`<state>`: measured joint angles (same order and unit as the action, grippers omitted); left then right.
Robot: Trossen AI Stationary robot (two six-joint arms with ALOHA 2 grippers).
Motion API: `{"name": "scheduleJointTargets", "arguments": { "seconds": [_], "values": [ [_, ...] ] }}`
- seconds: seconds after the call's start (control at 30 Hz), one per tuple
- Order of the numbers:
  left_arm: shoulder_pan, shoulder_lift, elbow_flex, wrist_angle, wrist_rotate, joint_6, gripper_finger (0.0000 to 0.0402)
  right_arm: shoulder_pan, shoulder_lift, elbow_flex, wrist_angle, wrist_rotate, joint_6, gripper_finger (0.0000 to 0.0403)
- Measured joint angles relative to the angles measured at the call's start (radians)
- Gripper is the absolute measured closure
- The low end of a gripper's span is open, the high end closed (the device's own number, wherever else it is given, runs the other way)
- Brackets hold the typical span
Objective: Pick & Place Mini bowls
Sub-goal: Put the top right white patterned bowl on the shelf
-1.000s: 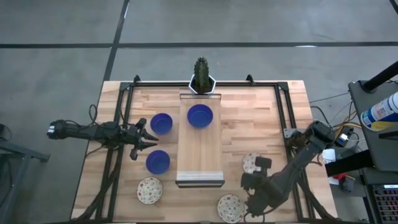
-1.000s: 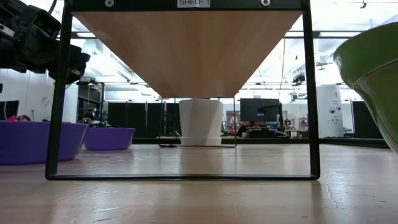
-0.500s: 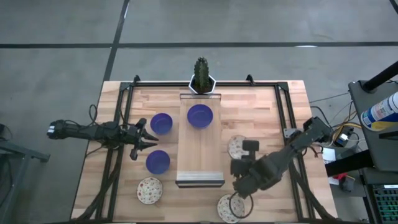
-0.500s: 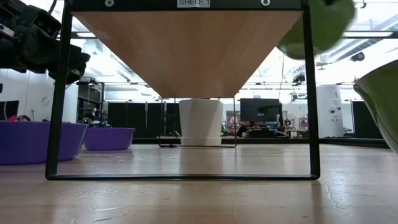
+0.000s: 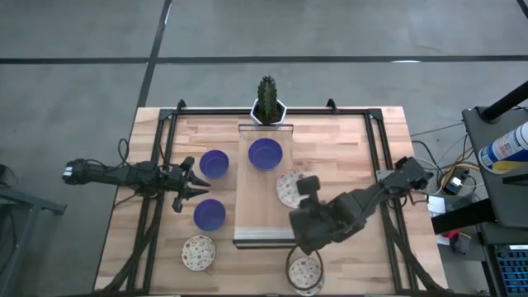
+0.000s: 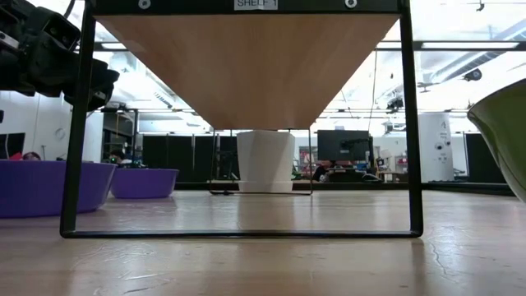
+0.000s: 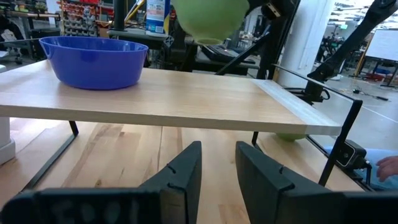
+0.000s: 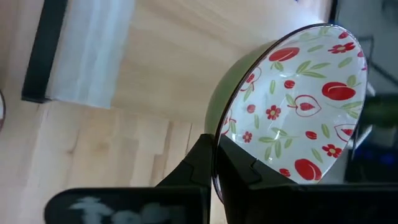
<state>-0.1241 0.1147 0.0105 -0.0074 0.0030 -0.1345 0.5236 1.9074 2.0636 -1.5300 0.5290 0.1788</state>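
Carrying a speckled mini bowl [image 5: 289, 188] by its rim, the right claw [image 5: 304, 191] has it in the air at the right edge of the wooden shelf [image 5: 266, 210], partway along its length; the right wrist view shows both fingers pinched on the rim, the red and green pattern facing the camera. This looks like the transport step of a placement onto the shelf. One blue bowl [image 5: 266, 153] already sits on the shelf's far end, near the cactus pot [image 5: 268, 108]; two more blue bowls [image 5: 214, 163] lie on the worktop [image 5: 330, 148] left of the shelf, and two speckled bowls [image 5: 199, 252] lie near its front end. The next move probably calls for bringing the bowl over bare shelf surface, levelling it, lowering it and letting go. A second ago the carried bowl was well right of the shelf, close to the worktop; it has since travelled toward the shelf. The left claw [image 5: 190, 188], fingers narrowly apart, has not shifted left of the shelf.
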Motion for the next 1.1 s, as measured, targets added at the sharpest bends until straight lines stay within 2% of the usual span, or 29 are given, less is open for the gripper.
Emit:
{"name": "scheduleJointTargets", "arguments": {
  "seconds": [0.27, 0.4, 0.53, 0.67, 1.1],
  "values": [
    [0.000, 0.000, 0.000, 0.007, 0.000, 0.000, 0.0299, -0.011, 0.109, 0.116, 0.001, -0.034, -0.384, 0.0394],
    [0.000, 0.000, 0.000, 0.008, 0.000, 0.000, 0.0299, -0.019, 0.153, 0.155, 0.003, -0.040, -0.511, 0.0394],
    [0.000, 0.000, 0.000, 0.011, 0.000, 0.000, 0.0299, -0.039, 0.187, 0.191, 0.002, -0.042, -0.549, 0.0394],
    [0.000, 0.000, 0.000, 0.012, 0.000, 0.000, 0.0299, -0.062, 0.201, 0.215, 0.014, -0.087, -0.547, 0.0394],
    [0.000, 0.000, 0.000, 0.014, 0.000, 0.000, 0.0299, -0.098, 0.205, 0.202, 0.085, -0.129, -0.565, 0.0394]
  ]
}}
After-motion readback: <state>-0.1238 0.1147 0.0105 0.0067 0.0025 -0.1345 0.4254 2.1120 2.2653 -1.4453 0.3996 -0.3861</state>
